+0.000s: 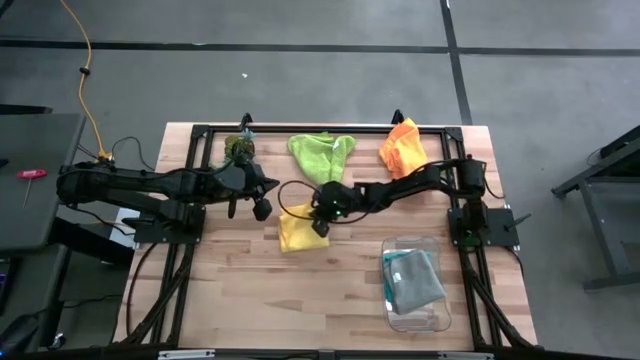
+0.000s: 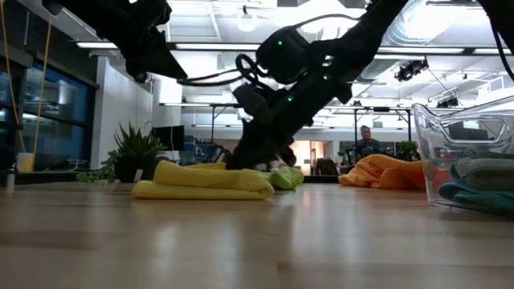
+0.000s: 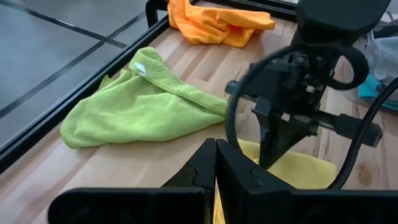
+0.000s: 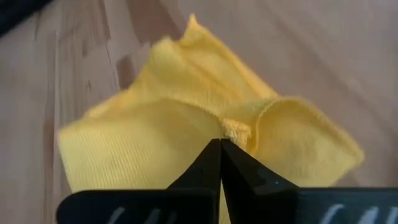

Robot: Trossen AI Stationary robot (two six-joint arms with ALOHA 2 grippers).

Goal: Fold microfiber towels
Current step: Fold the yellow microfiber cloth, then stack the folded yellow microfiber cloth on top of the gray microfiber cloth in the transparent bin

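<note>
A yellow microfiber towel (image 1: 294,236) lies folded on the wooden table near its middle. My right gripper (image 1: 322,222) reaches in from the table's right and is shut on the towel's right part. My left gripper (image 1: 262,208) hangs just left of the towel, above the table, shut with nothing between its fingers (image 3: 216,146). A lime green towel (image 1: 320,155) lies crumpled at the far edge, with an orange towel (image 1: 402,146) to its right. Teal and grey towels lie in a clear bin (image 1: 440,310) at the near right. My right gripper pinches a small pucker of the yellow towel's top layer (image 4: 234,130) between its two fingertips. The fingers slant down from the table's right side. The towel rests on the table (image 2: 205,181), with folds bulging on either side of the pinch.
A small dark-green plant-like clump (image 1: 240,148) sits at the far left of the table. The black frame rail (image 1: 300,128) runs along the far edge. Bare wood lies at the near left (image 1: 240,290).
</note>
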